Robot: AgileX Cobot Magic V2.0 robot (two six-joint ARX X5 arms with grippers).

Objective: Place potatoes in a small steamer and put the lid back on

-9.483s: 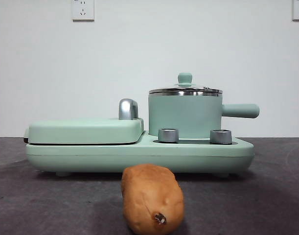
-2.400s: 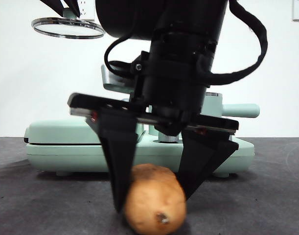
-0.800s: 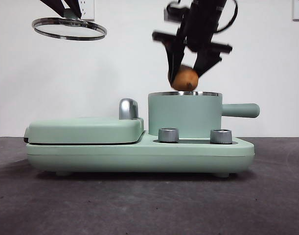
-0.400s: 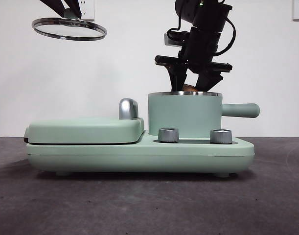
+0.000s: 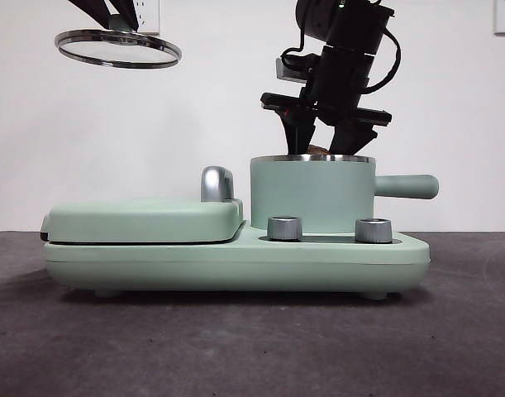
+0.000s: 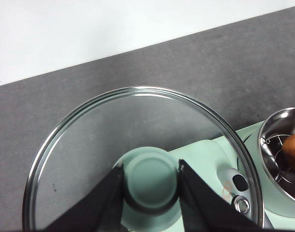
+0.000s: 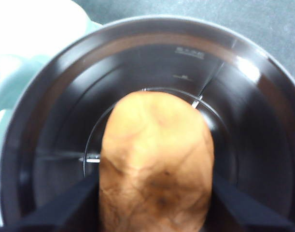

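The small steamer (image 5: 312, 194) stands uncovered on the right of the mint-green appliance. My right gripper (image 5: 325, 142) reaches down into its mouth, opening to let go of the orange-brown potato (image 7: 157, 159). The potato sits low inside the steel bowl (image 7: 36, 96), above the rack. Only its top shows over the rim in the front view (image 5: 320, 150). My left gripper (image 5: 120, 18) is high at the upper left, shut on the mint-green knob (image 6: 151, 181) of the glass lid (image 5: 118, 45). It holds the lid level in the air. The left wrist view shows the steamer (image 6: 277, 121) with the potato (image 6: 294, 150) inside.
The flat griddle with its closed cover (image 5: 145, 222) takes the left half of the appliance, with a chrome hinge (image 5: 216, 184) beside the steamer. Two steel dials (image 5: 284, 228) sit in front of the steamer. The steamer's stubby handle (image 5: 405, 187) points right. The dark table (image 5: 252, 347) lies in front.
The lid was lifted off and the potato was picked up from the table. Then my right gripper lowered the potato from above the rim into the steamer. The lid stayed still.
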